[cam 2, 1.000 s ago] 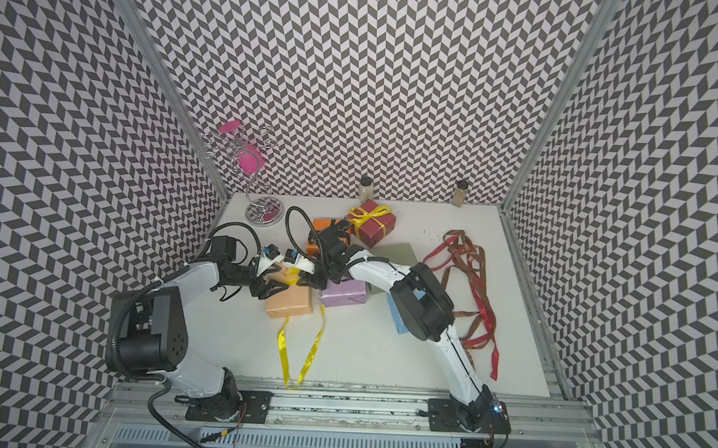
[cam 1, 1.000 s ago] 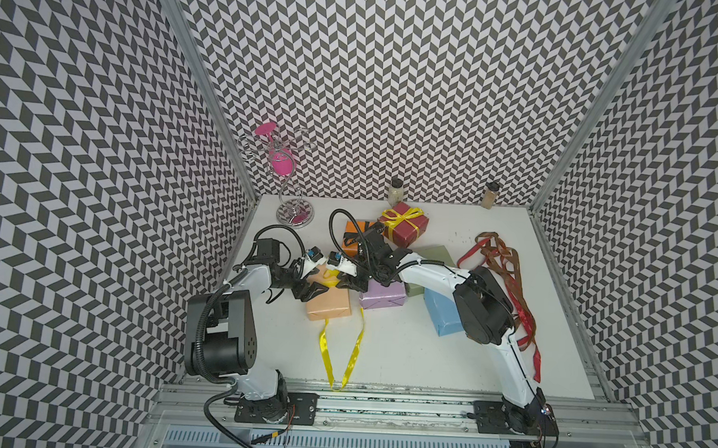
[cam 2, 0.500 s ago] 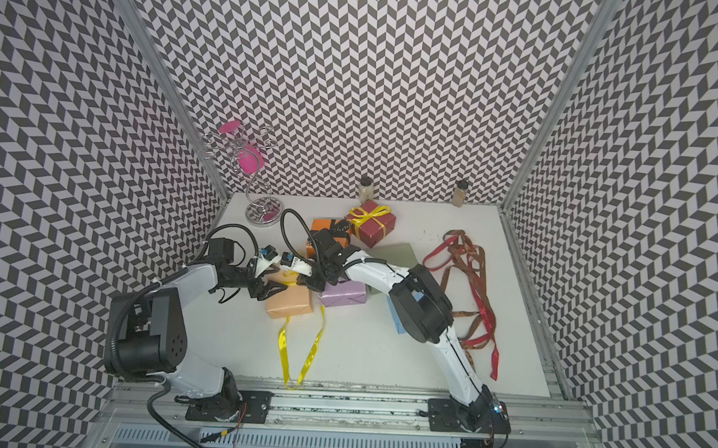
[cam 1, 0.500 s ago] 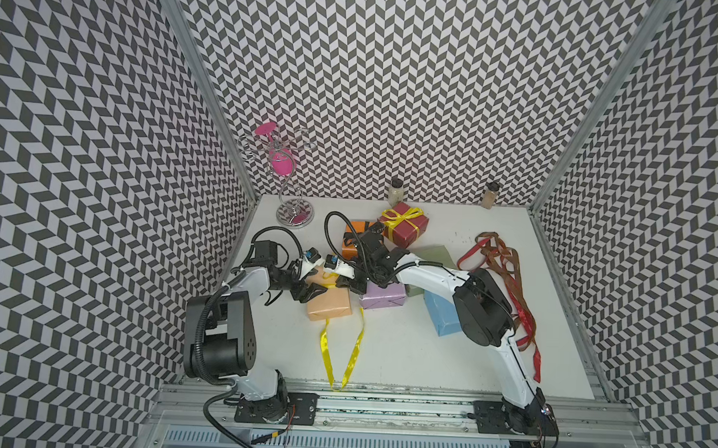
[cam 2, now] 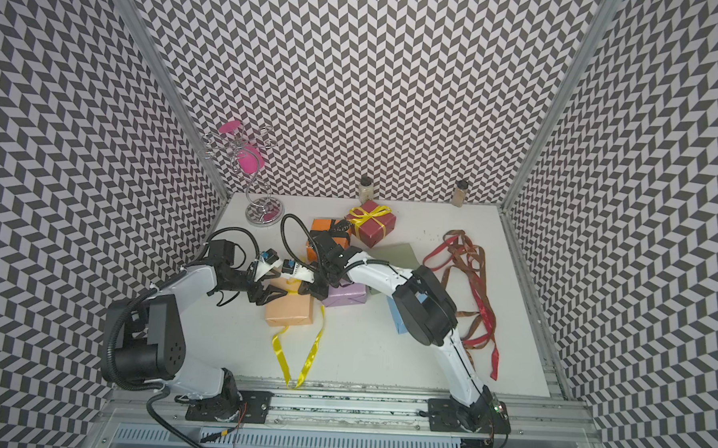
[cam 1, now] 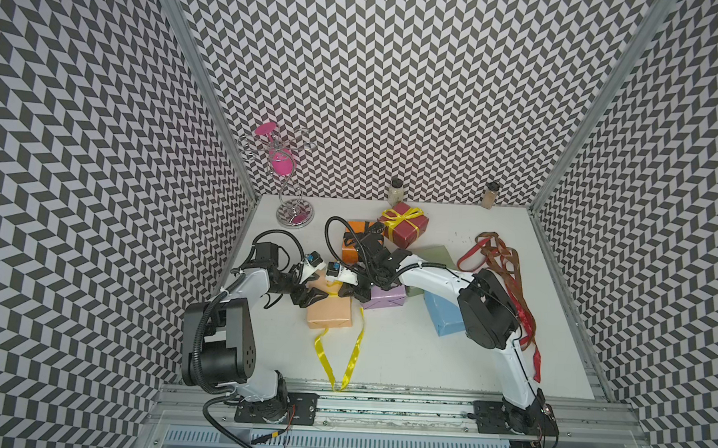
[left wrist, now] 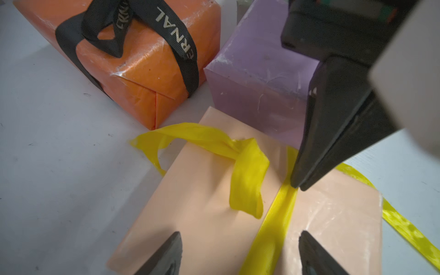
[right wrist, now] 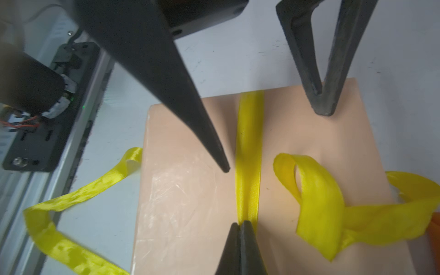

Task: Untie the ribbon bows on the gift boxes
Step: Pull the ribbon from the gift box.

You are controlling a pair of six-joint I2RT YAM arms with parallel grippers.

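Observation:
The peach gift box [cam 1: 330,317] [left wrist: 204,209] lies at the centre left, with a yellow ribbon [right wrist: 248,152] banded across its top. The bow is pulled loose: a limp loop [left wrist: 247,176] lies on the box and one length trails toward the front rail and doubles back in a V. My right gripper [right wrist: 241,225] [cam 1: 348,293] is shut, pinching that band. My left gripper [left wrist: 239,238] [cam 1: 310,302] is open, its fingertips [right wrist: 321,104] straddling the band on the box top. The orange box [left wrist: 147,71] keeps its black lettered bow [left wrist: 176,40]. The dark red box [cam 1: 405,227] has a tied yellow bow.
The lilac box [cam 1: 387,303] touches the peach one; the light blue [cam 1: 442,320] and sage green [cam 1: 437,255] boxes lie under my right arm. Loose red and brown ribbons [cam 1: 507,277] sprawl at the right. A wire stand [cam 1: 293,216] and two spice jars [cam 1: 395,191] stand at the back.
My right gripper has closed on the yellow band on the peach box. Both arms have barely shifted; the left gripper stays open.

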